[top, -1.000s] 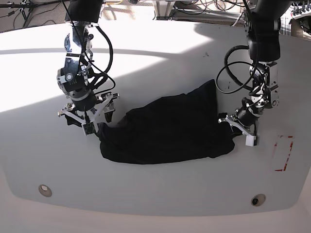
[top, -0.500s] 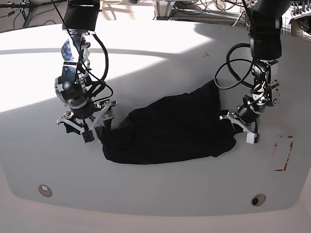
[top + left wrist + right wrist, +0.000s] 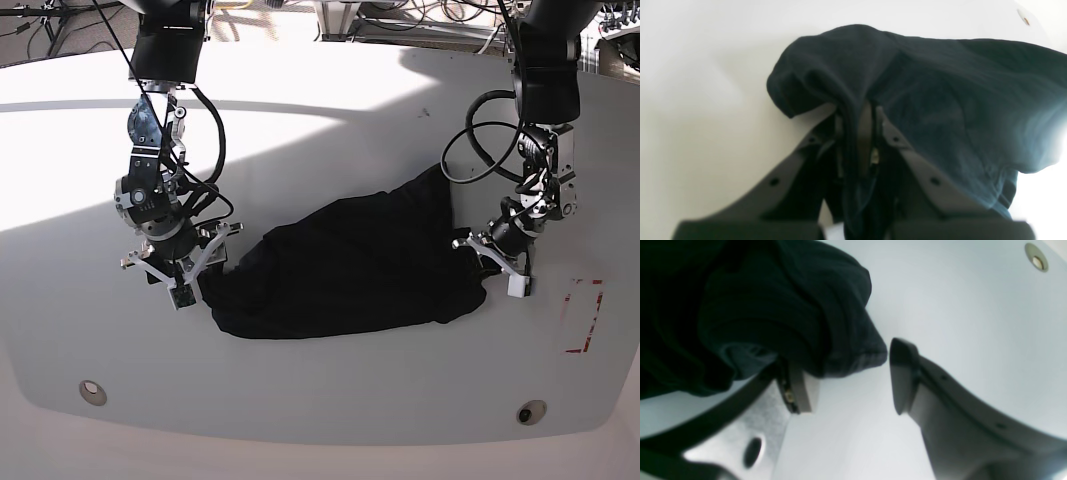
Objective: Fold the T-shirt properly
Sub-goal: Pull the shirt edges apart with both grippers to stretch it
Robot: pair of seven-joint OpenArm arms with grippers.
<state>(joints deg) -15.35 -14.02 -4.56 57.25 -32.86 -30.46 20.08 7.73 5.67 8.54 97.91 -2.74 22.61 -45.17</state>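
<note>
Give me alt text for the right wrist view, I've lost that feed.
The right gripper stands open well above a white table, with a bunched fold of the black T-shirt draped over one finger and not yet pinched. The other finger sits clear of the cloth.

The T-shirt (image 3: 740,306) covers one of the right gripper's fingers (image 3: 796,386); both wrist views are blurred.

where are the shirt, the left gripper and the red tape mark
shirt (image 3: 350,265), base view, middle of the black cloth
left gripper (image 3: 858,116), left wrist view, shut fingertips pinching a shirt fold
red tape mark (image 3: 585,315), base view, its right strip
</note>
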